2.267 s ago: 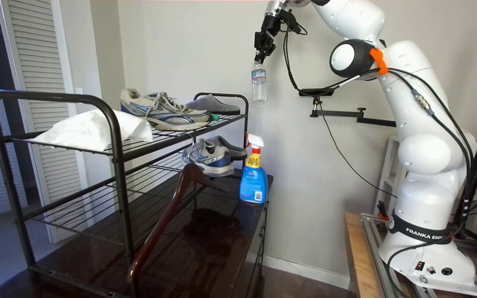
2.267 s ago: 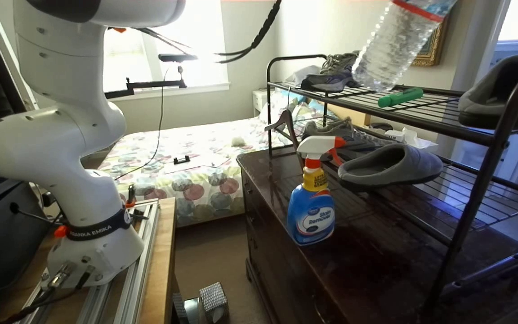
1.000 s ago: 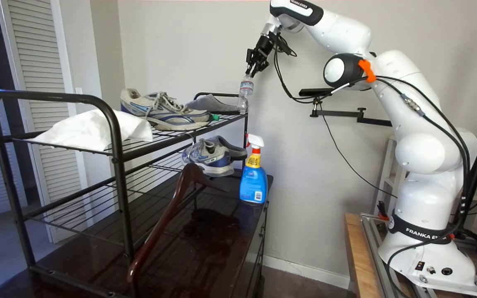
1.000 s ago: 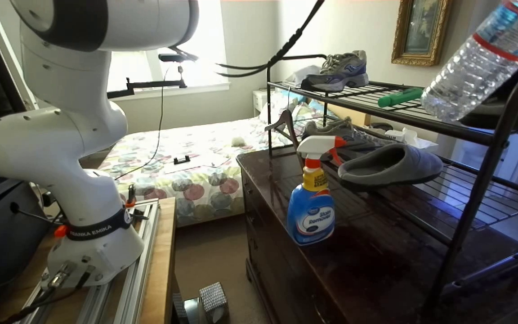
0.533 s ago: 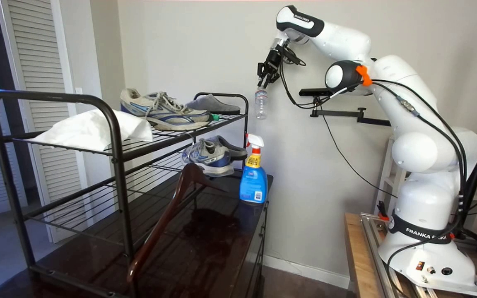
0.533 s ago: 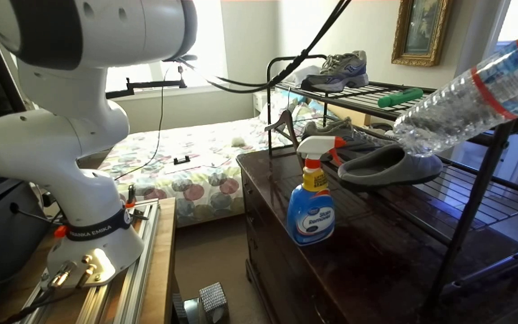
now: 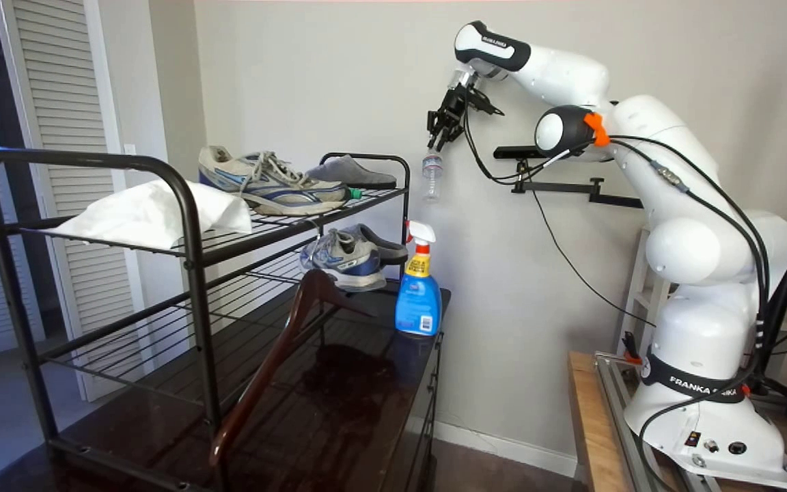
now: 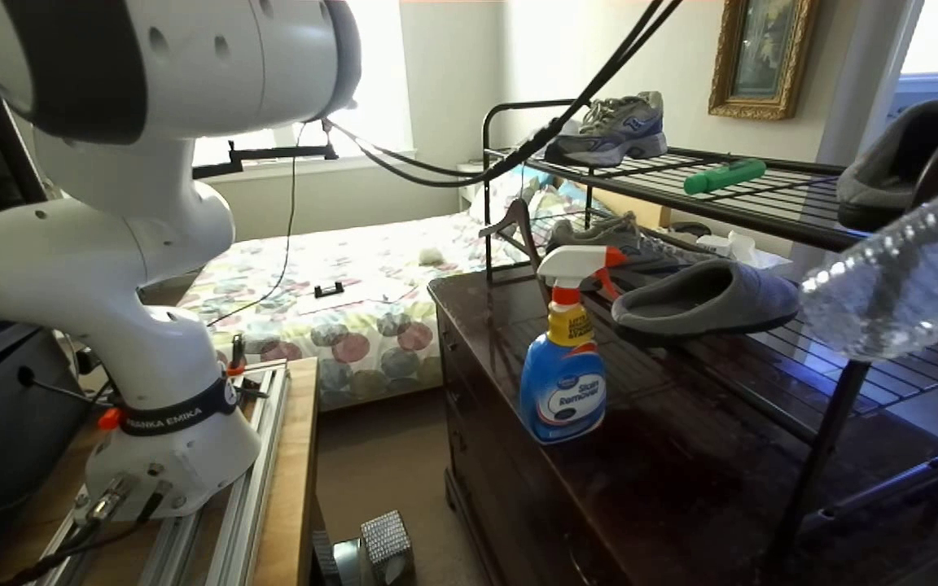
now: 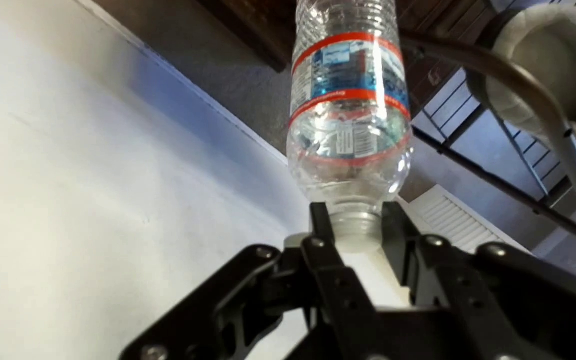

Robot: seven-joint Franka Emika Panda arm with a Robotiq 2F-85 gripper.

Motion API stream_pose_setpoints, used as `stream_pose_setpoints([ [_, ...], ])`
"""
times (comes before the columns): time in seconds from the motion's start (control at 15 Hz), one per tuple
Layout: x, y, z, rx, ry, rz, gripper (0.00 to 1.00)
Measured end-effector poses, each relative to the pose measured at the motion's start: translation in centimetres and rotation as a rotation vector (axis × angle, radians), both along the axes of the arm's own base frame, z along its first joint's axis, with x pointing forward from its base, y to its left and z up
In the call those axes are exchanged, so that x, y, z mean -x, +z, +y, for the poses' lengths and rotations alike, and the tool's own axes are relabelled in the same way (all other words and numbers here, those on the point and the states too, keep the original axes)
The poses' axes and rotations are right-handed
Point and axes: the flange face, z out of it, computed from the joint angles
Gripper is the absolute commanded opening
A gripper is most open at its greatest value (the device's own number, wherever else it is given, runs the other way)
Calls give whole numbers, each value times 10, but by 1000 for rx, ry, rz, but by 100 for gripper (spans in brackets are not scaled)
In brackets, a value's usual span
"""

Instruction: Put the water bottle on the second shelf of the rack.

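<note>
The water bottle (image 7: 432, 179) is small and clear with a blue and red label band. My gripper (image 7: 436, 146) is shut on its neck from above, and it hangs nearly upright in the air. In the wrist view the fingers (image 9: 356, 220) flank the neck of the bottle (image 9: 350, 100). In an exterior view the bottle (image 8: 909, 281) looks tilted, overlaps the end post of the rack and runs out of frame. The black rack (image 7: 195, 287) stands on a dresser. Its second shelf (image 7: 127, 355) is a wire grid below the top tier. The bottle's base is outside the rack's end, slightly below top-tier height.
On the top tier are a sneaker (image 7: 277, 181), a slipper (image 7: 352, 172), a green marker (image 8: 725, 175) and a white bag (image 7: 154, 215). The second shelf holds a sneaker (image 7: 346, 260) and a slipper (image 8: 705, 301). A hanger (image 7: 284, 348) and blue spray bottle (image 7: 419, 304) stand in front.
The gripper with the bottle came down, moved toward the rack's end at top-tier height, then backed off from it and sank lower. In the last half second it dropped slightly. The grip stayed shut.
</note>
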Motion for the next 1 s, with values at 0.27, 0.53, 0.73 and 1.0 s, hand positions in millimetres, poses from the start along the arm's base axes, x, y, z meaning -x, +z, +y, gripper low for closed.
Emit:
stream_pose_setpoints([
  [0.27, -27, -8, -5, 87, 6, -92, 8],
  [0.53, -49, -18, -2, 133, 33, -145, 8],
  [0.73, -61, -28, -1, 159, 43, -161, 8],
  [1.0, -71, -47, -1, 153, 54, -150, 8],
])
